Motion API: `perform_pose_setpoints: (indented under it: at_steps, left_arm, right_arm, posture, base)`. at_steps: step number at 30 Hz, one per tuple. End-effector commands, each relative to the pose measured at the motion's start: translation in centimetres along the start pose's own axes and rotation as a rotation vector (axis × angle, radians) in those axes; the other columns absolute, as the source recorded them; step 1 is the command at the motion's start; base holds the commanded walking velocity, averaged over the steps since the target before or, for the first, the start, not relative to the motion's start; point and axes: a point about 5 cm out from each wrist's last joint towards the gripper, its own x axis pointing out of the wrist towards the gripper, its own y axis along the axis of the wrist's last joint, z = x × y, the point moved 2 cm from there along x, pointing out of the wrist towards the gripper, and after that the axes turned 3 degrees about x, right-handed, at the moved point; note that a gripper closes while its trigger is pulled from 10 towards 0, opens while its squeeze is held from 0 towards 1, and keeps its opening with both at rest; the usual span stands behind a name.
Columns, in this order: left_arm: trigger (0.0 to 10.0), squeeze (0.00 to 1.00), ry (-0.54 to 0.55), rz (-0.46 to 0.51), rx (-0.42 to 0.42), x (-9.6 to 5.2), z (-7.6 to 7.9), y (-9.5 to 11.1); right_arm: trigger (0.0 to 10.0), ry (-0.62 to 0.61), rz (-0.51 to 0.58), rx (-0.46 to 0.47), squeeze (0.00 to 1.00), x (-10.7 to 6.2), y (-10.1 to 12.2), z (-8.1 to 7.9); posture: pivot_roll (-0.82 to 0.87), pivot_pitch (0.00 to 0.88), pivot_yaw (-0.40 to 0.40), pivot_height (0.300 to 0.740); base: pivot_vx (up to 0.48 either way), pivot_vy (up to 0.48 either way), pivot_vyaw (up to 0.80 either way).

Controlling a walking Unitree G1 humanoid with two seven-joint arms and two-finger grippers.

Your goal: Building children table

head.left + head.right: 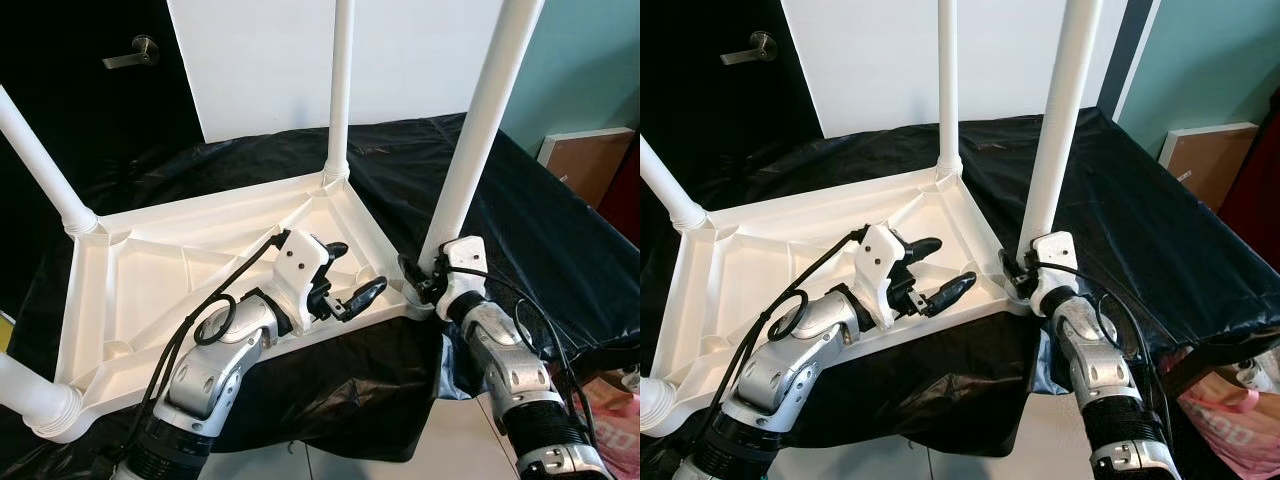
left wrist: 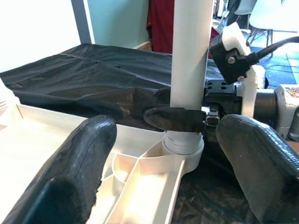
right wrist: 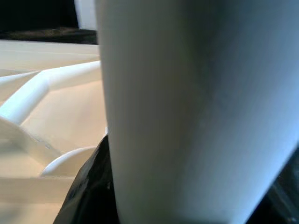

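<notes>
White plastic is dominating the scene: an upturned children's table is lying on a surface draped in black sheeting, its ribbed underside facing up and its round legs pointing upward. The right gripper is reaching in at the corner nearest the robot's right side, its fingers clamped around the base of the near-right leg just above its socket. The left gripper is hovering over the table's underside beside that same corner, its fingers spread apart and holding nothing, pointing toward the held leg. A far leg is standing upright in its corner socket, and two more legs are rising at the robot's left side. A white panel is leaning behind the surface, next to a dark door with a lever handle.
</notes>
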Motion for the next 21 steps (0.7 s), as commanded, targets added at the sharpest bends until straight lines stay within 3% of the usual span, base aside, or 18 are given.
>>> perform_pose_setpoints:
  at_steps: [1, 9, 14, 21]
  left_arm:
    - [10.0, 0.0, -0.001, -0.021, -0.003, -0.1, -0.1, -0.3]
    - [10.0, 0.0, -0.005, -0.013, -0.004, 0.2, -0.1, -0.2]
    - [10.0, 0.0, -0.004, -0.009, -0.007, 0.3, -0.1, -0.1]
    - [10.0, 0.0, 0.0, -0.009, -0.004, 0.2, -0.2, -0.1]
  right_arm:
    - [10.0, -0.123, -0.065, 0.035, 0.0, -0.8, -1.8, 0.3]
    - [10.0, -0.324, -0.053, 0.1, 0.0, -1.3, -2.3, -1.4]
    - [10.0, -0.321, -0.04, 0.095, 0.0, -1.2, -2.0, -2.0]
    - [10.0, -0.349, -0.048, 0.089, 0.0, -1.3, -1.9, -1.7]
  posture:
    - [-0.13, 0.03, -0.009, 0.74]
    - [-0.14, 0.025, -0.013, 0.74]
    - [-0.14, 0.024, -0.012, 0.74]
    - [-0.14, 0.023, -0.018, 0.74]
  base:
    - [0.0, 0.0, 0.0]
    - [0.0, 0.0, 0.0]
    - [0.0, 0.0, 0.0]
    - [0.0, 0.0, 0.0]
